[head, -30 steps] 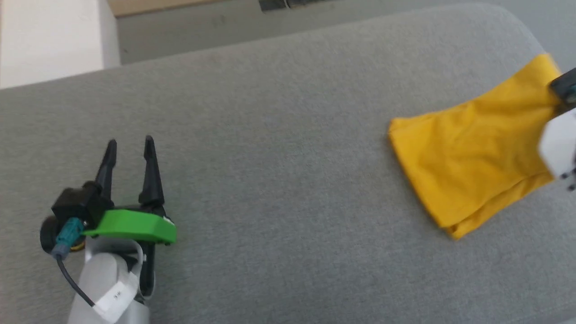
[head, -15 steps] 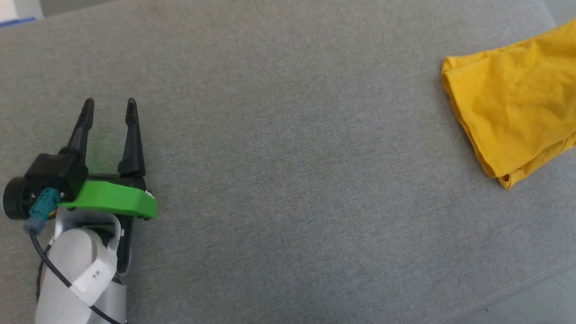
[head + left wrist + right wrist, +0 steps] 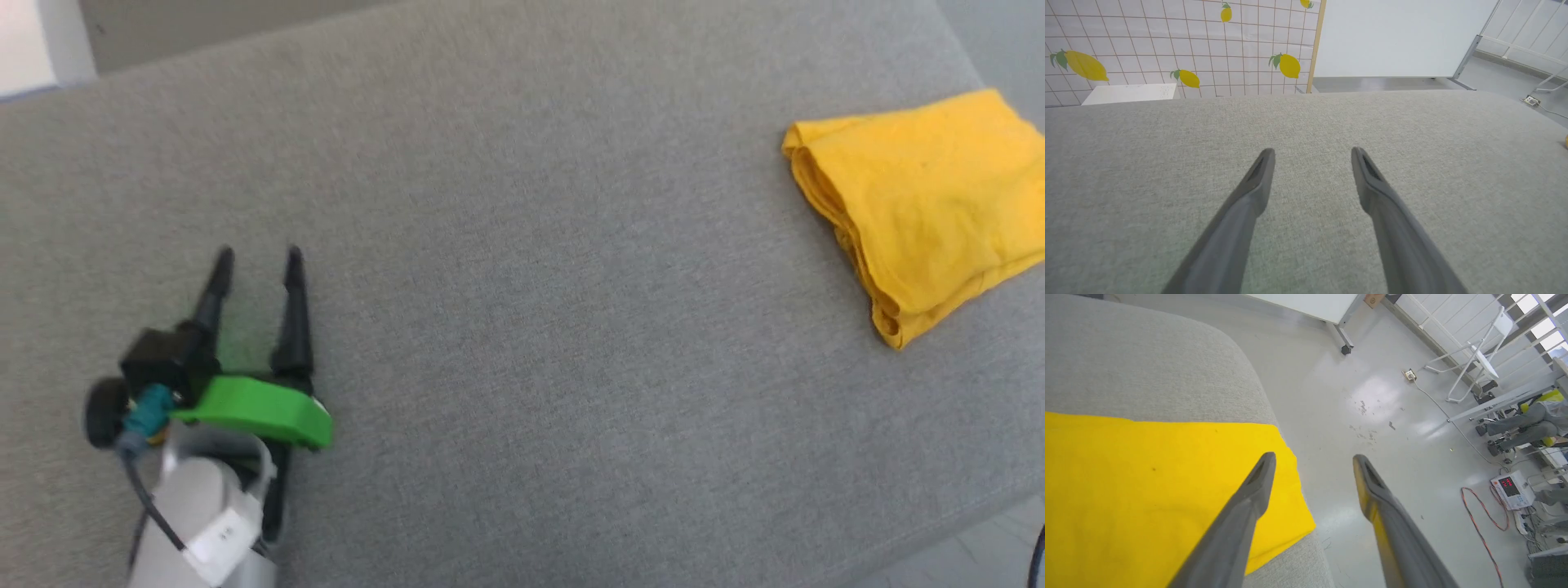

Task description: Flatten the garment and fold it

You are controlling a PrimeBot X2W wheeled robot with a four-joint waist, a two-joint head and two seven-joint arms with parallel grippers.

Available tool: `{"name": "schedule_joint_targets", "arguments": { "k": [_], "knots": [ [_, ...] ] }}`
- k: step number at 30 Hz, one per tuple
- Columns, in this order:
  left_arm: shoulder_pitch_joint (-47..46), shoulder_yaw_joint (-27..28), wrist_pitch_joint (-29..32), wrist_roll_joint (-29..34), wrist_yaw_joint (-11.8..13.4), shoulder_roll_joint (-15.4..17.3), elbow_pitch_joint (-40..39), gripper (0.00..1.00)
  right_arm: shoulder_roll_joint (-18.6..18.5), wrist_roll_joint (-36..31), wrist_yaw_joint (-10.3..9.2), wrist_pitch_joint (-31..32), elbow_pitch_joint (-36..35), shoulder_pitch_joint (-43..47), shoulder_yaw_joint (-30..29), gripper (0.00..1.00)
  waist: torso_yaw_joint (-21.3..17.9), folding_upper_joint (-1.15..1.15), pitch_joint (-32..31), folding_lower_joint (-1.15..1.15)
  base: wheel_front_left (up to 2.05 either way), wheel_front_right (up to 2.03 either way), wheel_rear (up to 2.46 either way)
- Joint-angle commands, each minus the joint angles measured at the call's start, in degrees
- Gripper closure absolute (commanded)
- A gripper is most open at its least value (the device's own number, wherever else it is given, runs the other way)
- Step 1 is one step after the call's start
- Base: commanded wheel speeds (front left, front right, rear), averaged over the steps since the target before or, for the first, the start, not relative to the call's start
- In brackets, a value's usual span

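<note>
- the left claw (image 3: 258, 253) hangs with its fingers apart and nothing between them, low over the bare grey cushion (image 3: 522, 269); the shirt (image 3: 922, 196) lies well off to its right
- the right claw (image 3: 1314, 456) is also spread and empty, above the shirt's outer corner; one finger is over yellow cloth, the other over the floor (image 3: 1380, 400) past the cushion's rounded edge
- the shirt is a folded packet, plain yellow side up, with layered edges at the end facing the left claw; it looks folded already, so i judge the task near its close, with both claws still moving
- ahead of and beside the left claw there is wide bare cushion, plenty of room to move
- beneath the right claw room is tight: the shirt's corner sits at the cushion's edge, perhaps slightly over it, so a nudge outward could tip it to the floor
</note>
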Motion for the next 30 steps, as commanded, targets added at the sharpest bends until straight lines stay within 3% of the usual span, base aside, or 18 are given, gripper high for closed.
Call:
{"name": "schedule_joint_targets", "arguments": {
  "k": [1, 10, 15, 22, 30],
  "knots": [
    [1.1, -0.1, -0.7, -0.7, 0.3, -0.4, 0.9, 0.0, 1.0, 2.1, -0.11, -1.7, -0.6, 1.7, 0.4, 0.0, 5.0, 0.0, -9.4, 0.0, 0.0, 0.0, 0.0],
    [3.4, -1.5, -2.4, -2.3, 1.8, -2.9, 5.3, 0.0, 4.0, 15.7, -0.11, -10.1, -13.2, 14.8, 8.0, 0.0, 11.9, 0.0, -18.1, 0.0, 0.0, 0.0, 0.0],
    [4.1, -2.7, -2.6, -3.3, 1.6, -3.5, 6.7, 0.0, 7.3, 20.1, -0.11, -10.6, -22.9, 23.1, 9.8, 0.0, 15.7, 0.0, -19.9, 0.0, 0.0, 0.0, 0.0],
    [5.1, -3.8, -2.9, -4.7, 1.2, -3.9, 8.3, 0.0, 12.6, 21.2, -0.11, -11.0, -33.6, 31.7, 10.7, 0.0, 19.4, 0.0, -21.7, 0.0, 0.0, 0.0, 0.0],
    [5.7, -5.5, -3.1, -5.3, 0.9, -4.2, 9.6, 0.0, 16.2, 20.1, -0.11, -13.0, -36.8, 38.3, 12.8, 0.0, 22.3, 0.0, -23.3, 0.0, 0.0, 0.0, 0.0]
  ]
}}
